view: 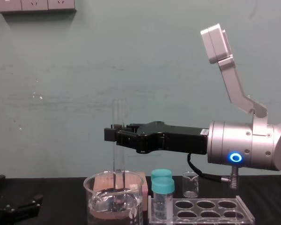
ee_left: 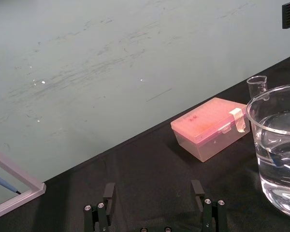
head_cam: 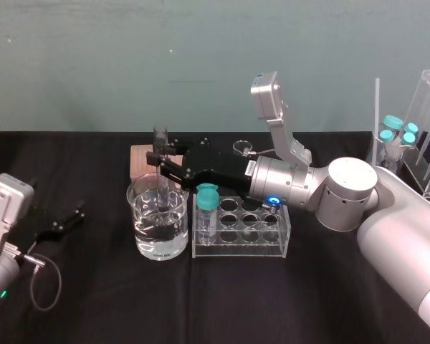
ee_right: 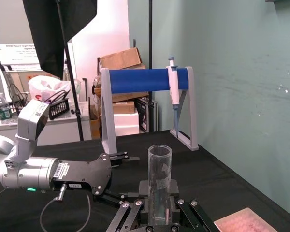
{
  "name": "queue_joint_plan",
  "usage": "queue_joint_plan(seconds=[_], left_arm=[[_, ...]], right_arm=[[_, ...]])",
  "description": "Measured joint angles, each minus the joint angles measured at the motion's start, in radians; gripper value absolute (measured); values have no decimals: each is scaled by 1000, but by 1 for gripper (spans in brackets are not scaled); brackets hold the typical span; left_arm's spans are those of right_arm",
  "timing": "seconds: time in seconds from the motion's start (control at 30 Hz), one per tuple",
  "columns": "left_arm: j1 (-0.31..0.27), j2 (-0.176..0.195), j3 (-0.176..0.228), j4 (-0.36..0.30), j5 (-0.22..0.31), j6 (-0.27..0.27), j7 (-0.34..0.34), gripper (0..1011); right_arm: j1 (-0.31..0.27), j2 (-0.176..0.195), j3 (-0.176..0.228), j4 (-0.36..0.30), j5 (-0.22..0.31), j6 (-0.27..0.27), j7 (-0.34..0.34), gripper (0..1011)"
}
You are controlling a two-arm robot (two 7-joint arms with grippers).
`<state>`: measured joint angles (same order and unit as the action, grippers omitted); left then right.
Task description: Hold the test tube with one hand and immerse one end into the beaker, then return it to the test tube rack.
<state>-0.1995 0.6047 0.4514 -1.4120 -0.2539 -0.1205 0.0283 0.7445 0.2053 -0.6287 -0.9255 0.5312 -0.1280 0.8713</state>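
Well, my right pincer [head_cam: 160, 163] was closed on the test tube [head_cam: 160, 136]. Its fingers pinched the glass partway down, so the open mouth stood above them and the rest hung below. I held the tube upright, long axis vertical, directly over the beaker [head_cam: 140, 197], with its rounded end reaching down inside the glass wall. From the chest view it looked to me to dip into the water, though the reflections made the depth hard to judge.

The test tube rack [head_cam: 240, 249] sat on the worktop just beside the beaker, on my right and below my right wrist. A teal-capped vial [head_cam: 206, 213] stood at the rack's end nearest the beaker, and the holes farther right looked free.

So the return, as I judged it, turned on that short sideways gap. It called for a lift straight up along the tube's axis until the rounded end cleared the rim, then a shift to my right past the vial.

My right arm was plainly the nearer one. My left pincer [head_cam: 64, 222] lay parked well to the left of the beaker, fingers apart and holding nothing.
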Motion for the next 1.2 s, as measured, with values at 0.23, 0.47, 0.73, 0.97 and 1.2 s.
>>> queue_joint_plan(seconds=[0.23,0.47,0.73,0.97,1.2], left_arm=[[0,0,0,0,0,0,0,1000],[0,0,0,0,0,0,0,1000],[0,0,0,0,0,0,0,1000],[0,0,0,0,0,0,0,1000],[0,0,0,0,0,0,0,1000]], right_arm=[[-3,2,0,-6,1,0,1,241],[-6,7,-2,-14,1,2,0,242],[-10,10,-3,-21,2,5,0,241],[-13,14,-4,-26,3,7,-1,242],[-14,15,-4,-29,6,8,-2,242]])
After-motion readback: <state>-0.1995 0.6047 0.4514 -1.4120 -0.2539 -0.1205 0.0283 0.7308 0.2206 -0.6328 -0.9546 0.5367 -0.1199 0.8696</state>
